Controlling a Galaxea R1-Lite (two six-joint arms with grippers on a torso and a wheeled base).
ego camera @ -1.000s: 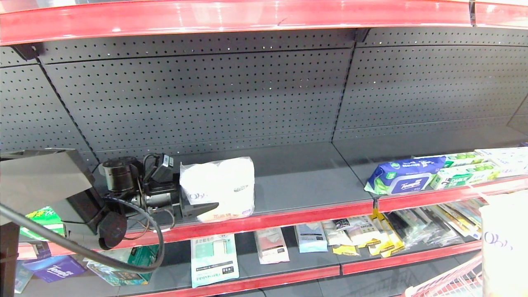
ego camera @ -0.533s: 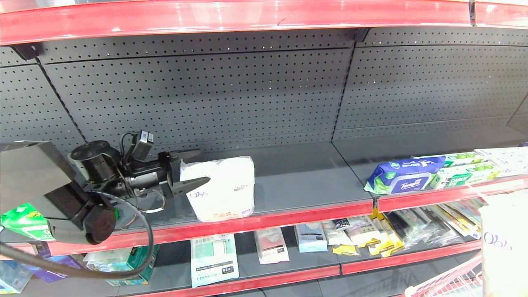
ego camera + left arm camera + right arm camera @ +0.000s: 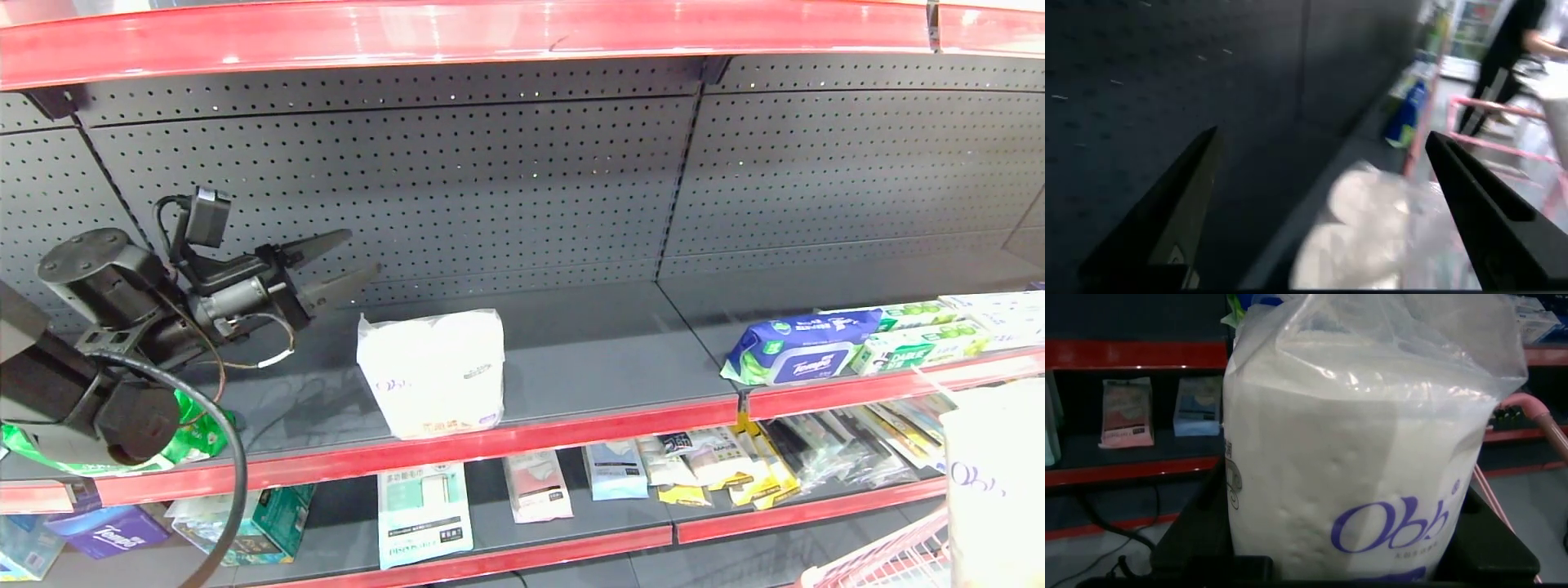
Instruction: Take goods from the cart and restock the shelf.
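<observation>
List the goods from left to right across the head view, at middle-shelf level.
Green plastic packet → white plastic-wrapped paper roll pack → blue-and-white wet wipes pack → green-and-white boxes → second white roll pack, nearer the camera than the shelf.

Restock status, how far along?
Done: one toilet roll pack stands on the shelf, left gripper open and clear of it. In hand: second pack gripped in the right gripper, by the cart. Left: shelve that; any other cart stock is hidden.
</observation>
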